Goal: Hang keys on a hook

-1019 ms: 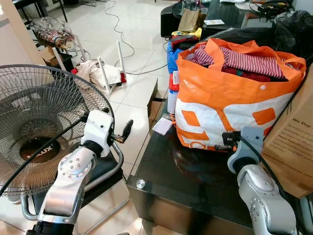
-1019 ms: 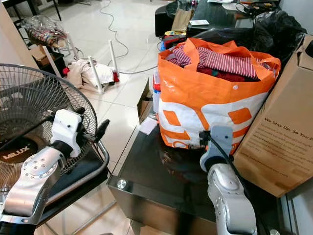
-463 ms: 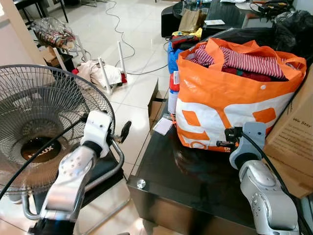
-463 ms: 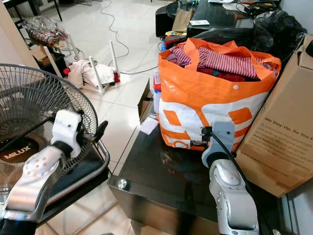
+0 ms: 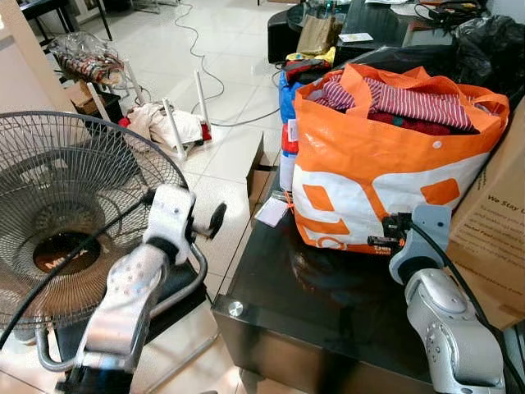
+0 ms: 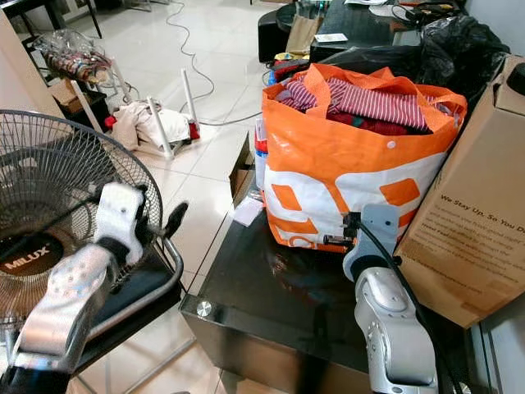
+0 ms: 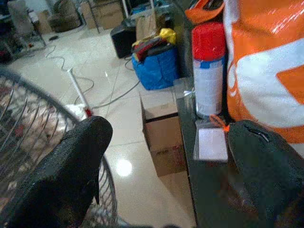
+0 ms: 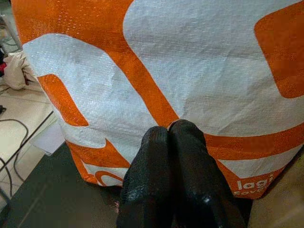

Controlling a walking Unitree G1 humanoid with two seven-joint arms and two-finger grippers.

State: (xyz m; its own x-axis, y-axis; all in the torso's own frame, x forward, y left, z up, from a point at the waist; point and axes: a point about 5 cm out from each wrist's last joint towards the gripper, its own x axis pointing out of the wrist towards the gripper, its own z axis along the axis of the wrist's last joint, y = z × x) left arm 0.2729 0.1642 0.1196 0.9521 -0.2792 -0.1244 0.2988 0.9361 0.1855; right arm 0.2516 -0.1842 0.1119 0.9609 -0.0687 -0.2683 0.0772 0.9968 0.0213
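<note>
The right gripper (image 8: 170,130) hovers over the black table (image 5: 328,304), fingers pressed together with nothing visible between them, tips just short of the orange bag (image 5: 385,156). The left gripper (image 5: 215,220) is spread wide beside the fan (image 5: 66,205), holding nothing. I cannot make out keys or a hook anywhere.

You had one orange bag (image 5: 385,164) on one dark glass table (image 5: 320,304), with one brown cardboard box (image 5: 496,238) at its right. One spray can (image 7: 208,71) stood at the bag's left, and one fan (image 5: 66,213) stood at the near left.
</note>
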